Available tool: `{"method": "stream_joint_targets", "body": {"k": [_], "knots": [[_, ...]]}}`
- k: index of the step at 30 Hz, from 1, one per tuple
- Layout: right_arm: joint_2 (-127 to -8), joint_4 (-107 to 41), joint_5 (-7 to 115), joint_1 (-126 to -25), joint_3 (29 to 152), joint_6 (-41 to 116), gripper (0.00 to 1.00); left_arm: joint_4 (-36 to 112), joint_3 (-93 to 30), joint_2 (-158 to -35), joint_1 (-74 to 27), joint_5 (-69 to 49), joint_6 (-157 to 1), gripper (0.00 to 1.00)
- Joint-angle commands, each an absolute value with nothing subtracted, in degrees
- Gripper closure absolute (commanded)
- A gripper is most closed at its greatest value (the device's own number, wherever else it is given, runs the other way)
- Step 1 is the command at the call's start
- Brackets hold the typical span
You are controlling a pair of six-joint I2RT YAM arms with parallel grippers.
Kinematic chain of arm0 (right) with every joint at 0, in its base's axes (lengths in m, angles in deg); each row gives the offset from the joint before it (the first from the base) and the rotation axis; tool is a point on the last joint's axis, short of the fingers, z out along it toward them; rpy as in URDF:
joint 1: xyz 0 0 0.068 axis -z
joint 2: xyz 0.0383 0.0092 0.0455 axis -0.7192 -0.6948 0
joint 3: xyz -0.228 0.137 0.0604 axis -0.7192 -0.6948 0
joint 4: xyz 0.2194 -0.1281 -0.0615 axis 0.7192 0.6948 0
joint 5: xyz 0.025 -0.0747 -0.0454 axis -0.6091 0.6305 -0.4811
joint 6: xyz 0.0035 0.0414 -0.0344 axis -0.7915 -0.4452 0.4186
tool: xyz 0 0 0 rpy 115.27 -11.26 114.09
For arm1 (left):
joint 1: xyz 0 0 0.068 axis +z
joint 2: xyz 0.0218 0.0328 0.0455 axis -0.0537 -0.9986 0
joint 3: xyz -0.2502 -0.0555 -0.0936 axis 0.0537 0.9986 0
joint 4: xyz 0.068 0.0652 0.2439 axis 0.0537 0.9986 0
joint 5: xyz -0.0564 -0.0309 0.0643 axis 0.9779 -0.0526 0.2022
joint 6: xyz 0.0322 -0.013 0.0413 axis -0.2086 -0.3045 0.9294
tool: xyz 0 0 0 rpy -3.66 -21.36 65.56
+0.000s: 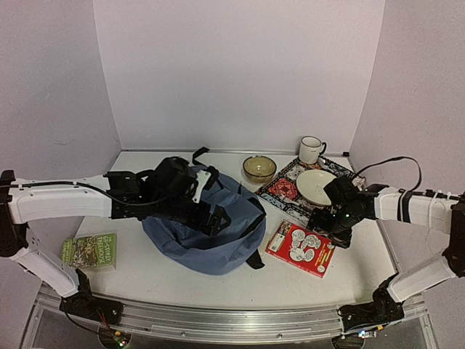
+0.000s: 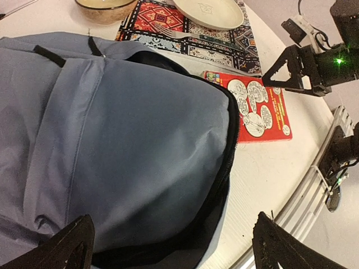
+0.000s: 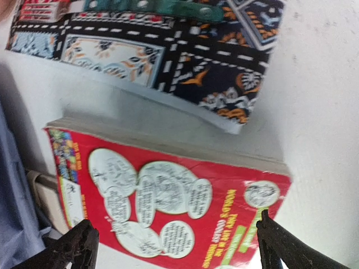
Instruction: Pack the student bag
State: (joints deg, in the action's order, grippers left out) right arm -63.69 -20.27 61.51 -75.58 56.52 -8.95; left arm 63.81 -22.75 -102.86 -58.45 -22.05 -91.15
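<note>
The slate-blue student bag (image 1: pixel 203 236) lies flat in the middle of the table, its black-edged opening facing right; it fills the left wrist view (image 2: pixel 123 140). My left gripper (image 1: pixel 212 218) is open above the bag's top, holding nothing. A red book with white speech bubbles (image 1: pixel 301 248) lies right of the bag, seen also in the left wrist view (image 2: pixel 258 109) and the right wrist view (image 3: pixel 162 202). My right gripper (image 1: pixel 333 222) is open just above the red book's far edge. A green book (image 1: pixel 89 251) lies at the near left.
A patterned placemat (image 1: pixel 287 190) at the back right carries a cream plate (image 1: pixel 316 186) and a fork (image 2: pixel 190 36). A tan bowl (image 1: pixel 259 168) and a white mug (image 1: pixel 311 150) stand behind. A metal rail (image 1: pixel 232 320) runs along the table's near edge.
</note>
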Motion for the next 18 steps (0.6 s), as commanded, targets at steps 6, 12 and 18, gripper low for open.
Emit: {"method": "stream_joint_targets", "body": {"k": [6, 12, 18], "knots": [[-66.6, -23.2, 58.0, -71.7, 49.7, -5.1, 0.02, 62.5, -30.2, -117.4, -65.3, -34.1, -87.9, 0.01], [-71.4, -27.4, 55.7, -75.9, 51.2, -6.2, 0.02, 68.9, -28.9, -122.9, -65.3, -46.9, -90.0, 0.01], [-79.6, -30.6, 54.6, -85.1, 58.3, -9.8, 0.02, 76.9, -26.4, -124.1, -60.6, -56.2, -94.1, 0.01]]}}
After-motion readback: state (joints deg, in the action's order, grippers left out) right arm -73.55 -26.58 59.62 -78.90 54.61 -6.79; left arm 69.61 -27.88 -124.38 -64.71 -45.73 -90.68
